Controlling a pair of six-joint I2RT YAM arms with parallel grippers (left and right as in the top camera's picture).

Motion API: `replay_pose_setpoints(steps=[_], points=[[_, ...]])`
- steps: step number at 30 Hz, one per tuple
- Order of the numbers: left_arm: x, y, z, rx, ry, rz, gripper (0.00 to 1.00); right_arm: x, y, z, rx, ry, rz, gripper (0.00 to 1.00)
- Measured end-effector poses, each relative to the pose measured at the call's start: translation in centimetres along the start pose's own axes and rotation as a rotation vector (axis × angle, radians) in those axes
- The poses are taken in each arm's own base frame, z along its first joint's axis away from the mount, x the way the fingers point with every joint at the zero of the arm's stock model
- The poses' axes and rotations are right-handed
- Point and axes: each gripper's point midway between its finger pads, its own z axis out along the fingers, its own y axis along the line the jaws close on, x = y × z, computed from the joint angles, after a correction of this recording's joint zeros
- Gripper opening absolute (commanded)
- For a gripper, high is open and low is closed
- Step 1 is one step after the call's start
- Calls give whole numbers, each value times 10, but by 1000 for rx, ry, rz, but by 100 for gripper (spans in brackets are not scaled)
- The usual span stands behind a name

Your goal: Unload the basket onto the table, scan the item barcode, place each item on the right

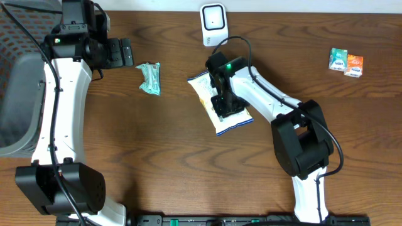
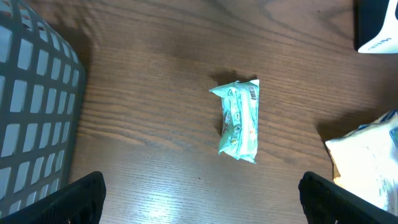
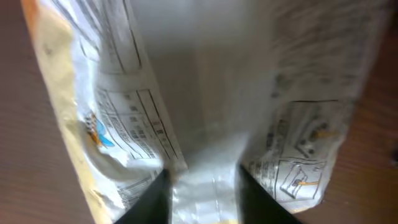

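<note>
Filling the frame, a wooden table (image 1: 188, 157) bears a snack bag (image 1: 221, 100) centrally; the left gripper (image 2: 205, 199) gapes empty, and the right gripper (image 3: 202, 193) has an unclear grip.

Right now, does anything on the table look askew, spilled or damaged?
The white snack bag lies diagonally and wrinkled under the right gripper, with its back fold between the jaws. Nothing looks spilled or torn.

I see the white snack bag (image 1: 204, 93) lying flat on the table (image 1: 176, 163), turned at a slant, its printed back and centre seam facing up. The white scanner (image 1: 213, 24) stands near it at the table's far edge.
</note>
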Motion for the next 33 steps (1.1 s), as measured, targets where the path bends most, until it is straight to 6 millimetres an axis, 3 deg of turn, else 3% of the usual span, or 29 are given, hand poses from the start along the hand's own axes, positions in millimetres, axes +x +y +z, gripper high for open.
replay_pose_setpoints(steps=[3, 8, 11, 16, 22, 25, 30, 33], points=[[0, 0, 0, 0, 0, 0, 98, -24, -7, -24, 11, -99, 24, 99], [0, 0, 0, 0, 0, 0, 98, -84, -39, -88, 5, -384, 85, 99], [0, 0, 0, 0, 0, 0, 98, -100, -58, -103, -19, -461, 99, 99], [0, 0, 0, 0, 0, 0, 98, -104, -66, -82, -168, -421, 84, 99], [0, 0, 0, 0, 0, 0, 98, -97, -47, -23, -431, -271, 87, 99], [0, 0, 0, 0, 0, 0, 98, -89, -37, -5, -527, -205, 100, 99], [0, 0, 0, 0, 0, 0, 98, -73, -24, -6, -621, -142, 70, 99], [0, 0, 0, 0, 0, 0, 98, -67, -16, -6, -653, -124, 33, 92]])
